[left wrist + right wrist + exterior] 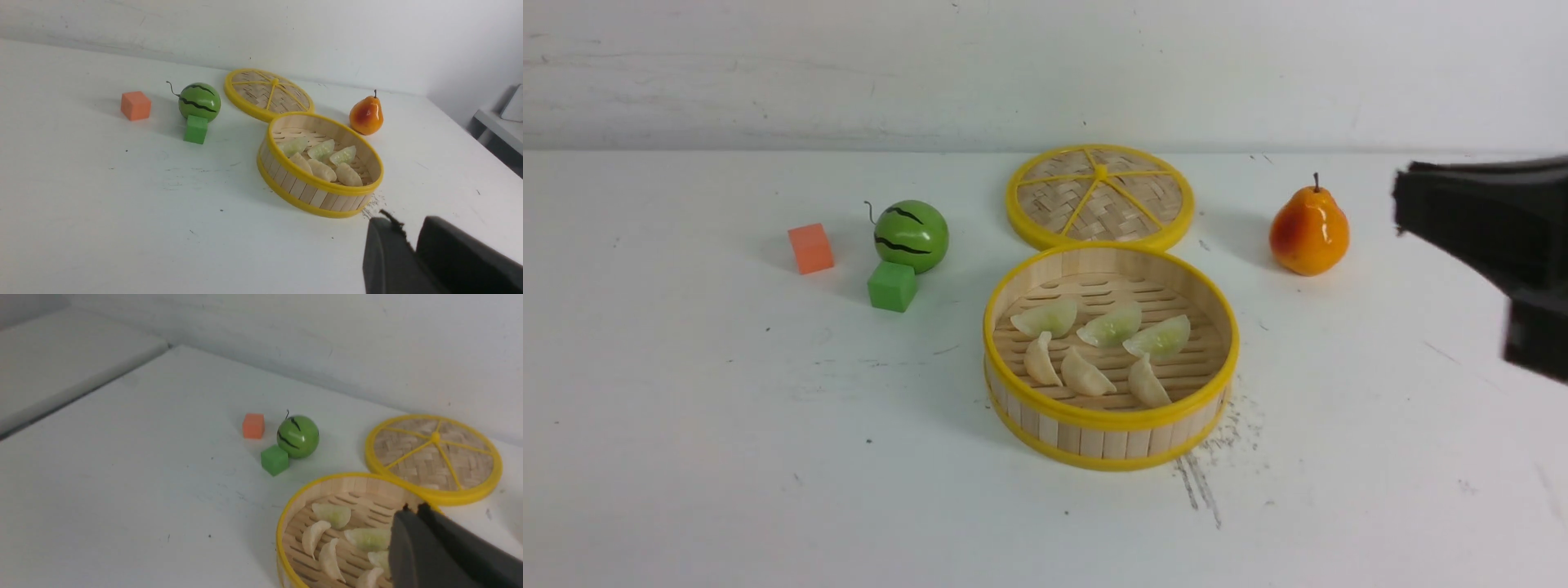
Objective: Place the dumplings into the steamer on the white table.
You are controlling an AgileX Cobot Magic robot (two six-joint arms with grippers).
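Observation:
The steamer [1111,426] stands on the white table [727,408] at the centre. Inside it lie three pale green dumplings [1111,325] in a back row and three cream-beige dumplings [1085,373] in a front row. They also show in the left wrist view [322,163] and the right wrist view [327,526]. My right gripper [1405,200] is shut and empty, raised at the right edge, apart from the steamer. In its own view its tips [412,510] hang over the steamer's far rim. My left gripper [402,226] is part open and empty, near the steamer's front right side.
The flat woven lid [1100,196] lies just behind the steamer, touching it. A pear [1308,231] stands to the right. A green striped ball [912,235], a green cube [892,286] and an orange cube [810,248] sit at the left. Dark scratches [1201,482] mark the table.

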